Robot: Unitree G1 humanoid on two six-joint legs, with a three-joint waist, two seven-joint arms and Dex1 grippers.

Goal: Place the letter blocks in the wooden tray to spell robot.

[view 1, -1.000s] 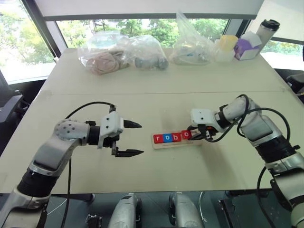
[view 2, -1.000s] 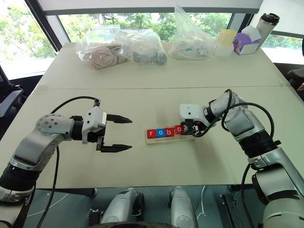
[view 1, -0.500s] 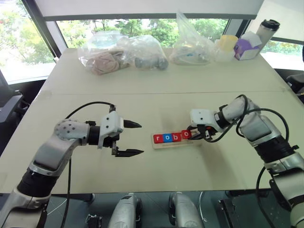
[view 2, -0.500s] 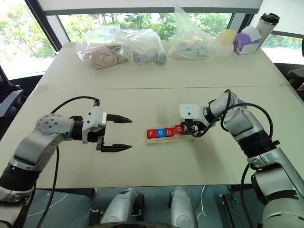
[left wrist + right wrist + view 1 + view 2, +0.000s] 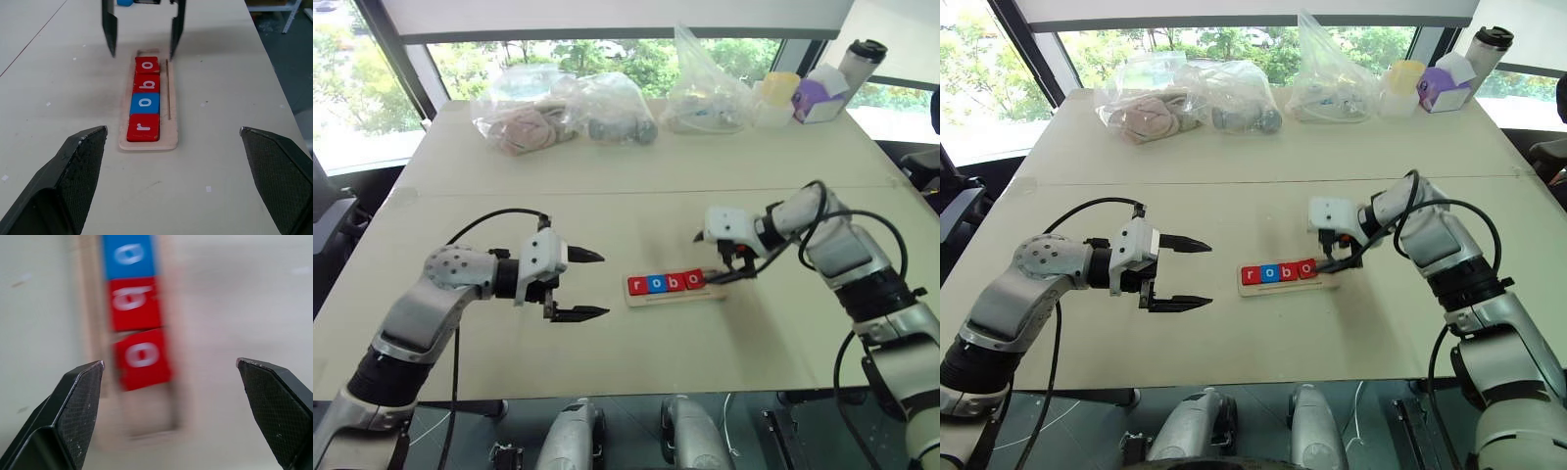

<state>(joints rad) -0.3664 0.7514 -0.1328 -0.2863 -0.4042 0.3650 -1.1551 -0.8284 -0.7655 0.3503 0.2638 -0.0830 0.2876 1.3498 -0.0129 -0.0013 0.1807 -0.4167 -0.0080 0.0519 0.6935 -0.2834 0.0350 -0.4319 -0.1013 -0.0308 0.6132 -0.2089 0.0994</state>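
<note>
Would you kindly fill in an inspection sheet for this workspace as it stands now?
Surface: pale table, bare near the robot.
Job's things: wooden tray holds four letter blocks reading r, o, b, o; end slot empty; no t block seen.
Clutter: plastic bags, yellow cup, purple box, tumbler along the far edge.
Grippers: left gripper open, empty; right gripper open above the tray's end.
Cables: black cables on both arms.
Surroundings: windows, trees outside.
</note>
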